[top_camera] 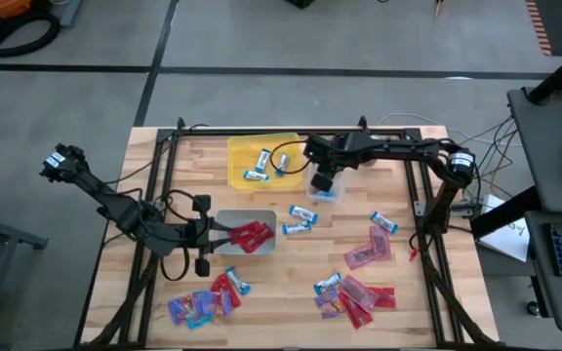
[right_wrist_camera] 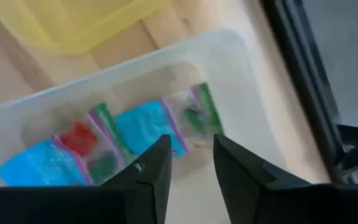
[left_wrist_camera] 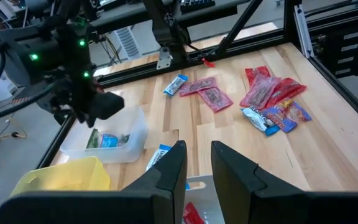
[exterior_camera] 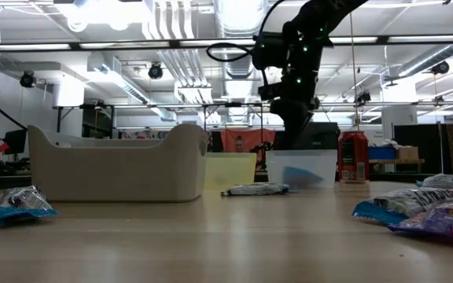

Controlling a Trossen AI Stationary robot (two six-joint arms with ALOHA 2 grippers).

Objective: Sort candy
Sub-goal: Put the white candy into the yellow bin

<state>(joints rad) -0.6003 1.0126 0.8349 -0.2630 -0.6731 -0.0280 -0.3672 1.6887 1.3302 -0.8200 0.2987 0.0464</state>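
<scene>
Presently, findings by item:

Right gripper (right_wrist_camera: 188, 177): hung directly over the clear bin (top_camera: 327, 191) at the far middle of the counter (top_camera: 427, 268); fingers narrowly apart, nothing seen between them.
Clear bin contents: pink/purple-blue packets (right_wrist_camera: 148, 127) lay flat inside.
Left gripper (left_wrist_camera: 196, 165): high over the grey bin (top_camera: 245, 234) at near left, fingers narrowly parted, empty; red packets (top_camera: 252, 235) lay in that bin.
Yellow bin (top_camera: 259, 159): far left of the clear one, holding blue-and-silver mini bars (top_camera: 262, 159).
Unsorted candy (top_camera: 351, 292): clusters remained at near right and near left, with loose bars mid-counter.
Step judged: release into the clear bin.
Advice: lift straight up clear of the rim before travelling, then approach one flat piece from above, pinching across its short side.
</scene>
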